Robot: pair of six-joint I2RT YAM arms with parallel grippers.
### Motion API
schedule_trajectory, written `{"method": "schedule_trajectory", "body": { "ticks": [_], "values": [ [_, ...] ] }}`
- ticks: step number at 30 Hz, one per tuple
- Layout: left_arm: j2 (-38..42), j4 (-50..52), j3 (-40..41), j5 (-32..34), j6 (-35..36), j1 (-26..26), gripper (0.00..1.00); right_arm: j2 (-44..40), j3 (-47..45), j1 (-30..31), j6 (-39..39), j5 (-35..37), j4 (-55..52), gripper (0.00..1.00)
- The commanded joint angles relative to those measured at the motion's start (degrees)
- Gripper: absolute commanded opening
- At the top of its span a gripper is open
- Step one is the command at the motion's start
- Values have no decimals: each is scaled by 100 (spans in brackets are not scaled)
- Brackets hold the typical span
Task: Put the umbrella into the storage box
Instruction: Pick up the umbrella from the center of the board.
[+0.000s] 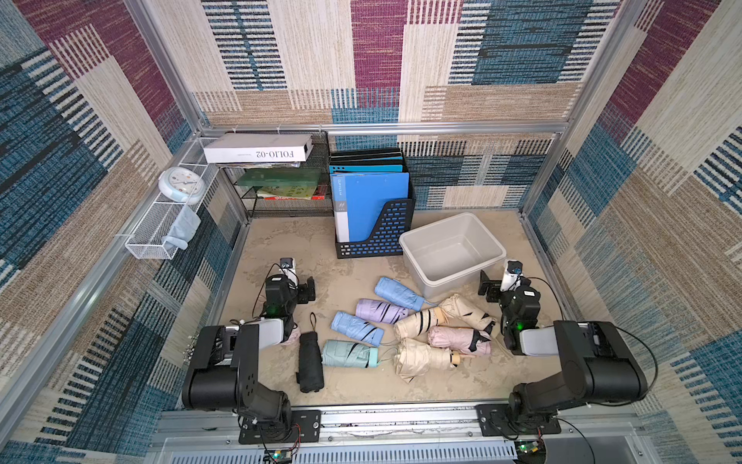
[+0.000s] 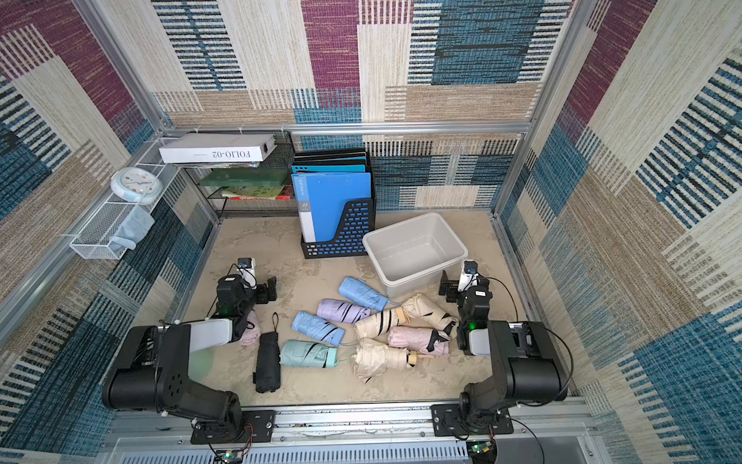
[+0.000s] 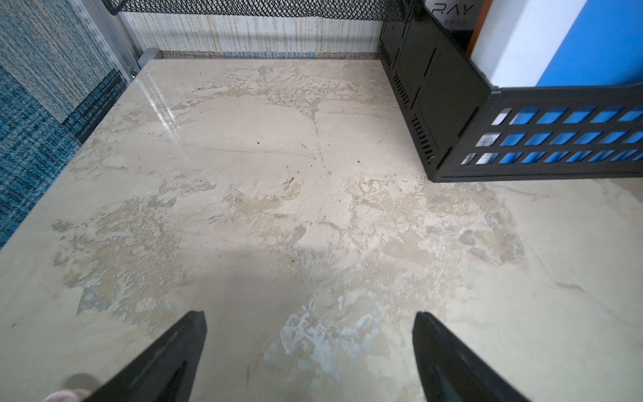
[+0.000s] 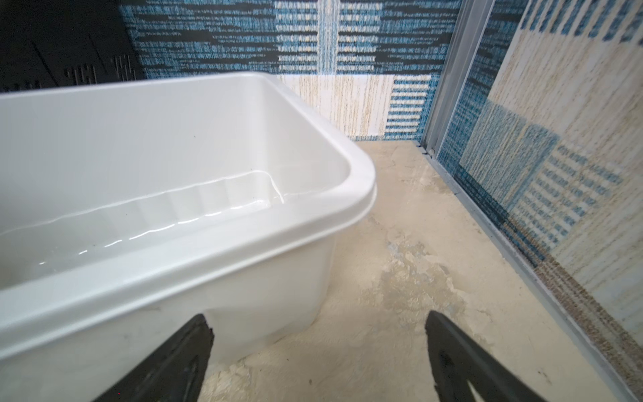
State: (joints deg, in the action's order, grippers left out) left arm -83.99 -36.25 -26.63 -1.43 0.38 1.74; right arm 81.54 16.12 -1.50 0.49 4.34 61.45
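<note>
Bench (image 1: pixel 361 385): beige, mottled stone look, glossy in patches, walled with woven patchwork panels. Black wire-mesh rack (image 1: pixel 289 201) at back left, with a white slab-shaped box (image 1: pixel 257 148) on top, printed "FOLIO-02", upside down in both top views. Storage box (image 1: pixel 453 251): light grey smooth plastic tub, rounded corners, rolled rim, nothing inside, back right on the bench. Just beside it, a black perforated file holder (image 1: pixel 377 237) with blue folders (image 1: pixel 367 197); spine text too small to read.

Folded umbrellas all lie on the bench in front of the storage box, none inside. Black umbrella (image 1: pixel 310 361) is apart on the left. The mint umbrella (image 1: pixel 347 353), two light blue umbrellas (image 1: pixel 397 293), lilac umbrella (image 1: pixel 379 311), cream umbrellas (image 1: pixel 417 323) and pink umbrella (image 1: pixel 457 339) are piled touching. Possibly another pink one sits under the left arm, mostly hidden. Round pale clock (image 1: pixel 180 184) on a white mesh basket (image 1: pixel 160 229), left wall.

Left end effector (image 3: pixel 309 316): released, spread wide, over bare bench. Right end effector (image 4: pixel 318 318): released, empty, just beside the storage box corner.
</note>
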Motion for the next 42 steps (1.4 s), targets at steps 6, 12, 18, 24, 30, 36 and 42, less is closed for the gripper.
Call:
{"method": "schedule_trajectory", "body": {
  "ticks": [6,12,18,24,30,36,42],
  "values": [
    [1700,1168,72,518,-225,-15,98,-1825,192,1,667,691,-1833,99],
    [2519,2580,-523,617,-891,-4,99,-2512,742,-7,1919,907,-3844,100],
    [2723,4182,-1395,331,-1757,1,99,-3053,1337,0,1993,-794,-5152,100],
    [2717,5603,-1933,-395,-2403,2,92,-3294,1831,101,2460,-2142,-6069,98],
    [2604,6911,-2335,-1199,-2620,-13,88,-3261,2403,754,2134,-2692,-6960,96],
    [2877,6871,-2072,-1692,-3038,-409,86,-2920,2954,1923,1669,-2743,-7348,96],
    [2832,6845,-2118,-1033,-2857,-1626,87,-2339,3379,3120,773,-2589,-7736,95]
  ]
}}
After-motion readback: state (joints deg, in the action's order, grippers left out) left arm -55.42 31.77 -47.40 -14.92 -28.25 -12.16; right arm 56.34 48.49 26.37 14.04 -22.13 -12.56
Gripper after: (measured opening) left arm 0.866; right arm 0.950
